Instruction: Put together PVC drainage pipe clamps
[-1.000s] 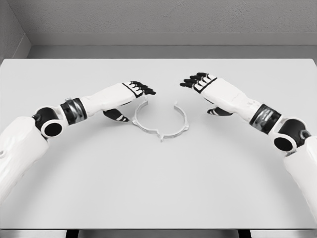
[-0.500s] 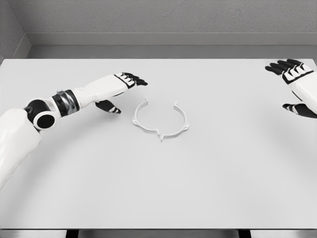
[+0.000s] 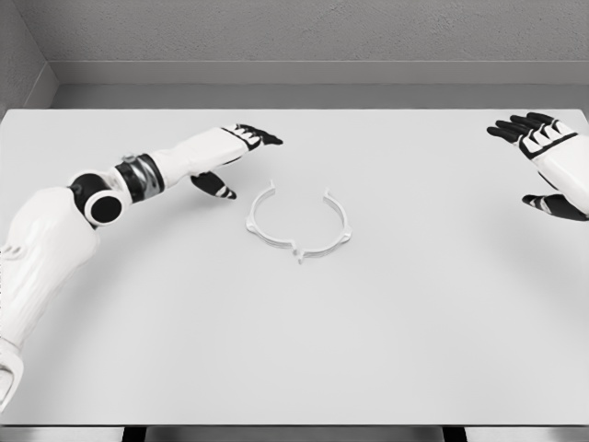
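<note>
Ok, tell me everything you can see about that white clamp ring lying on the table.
The clamp ring is a thin, pale white, plastic-looking band shaped as an open circle, its gap facing the far side of the table. Small tabs jut from its outer edge, one at the near side and one at the right. It lies flat near the table's middle. Nothing touches it: the left hand hovers up and to its left, apart from it.

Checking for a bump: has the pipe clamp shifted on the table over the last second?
No. The pipe clamp lies at the same spot relative to the table edges, opening facing away.
</note>
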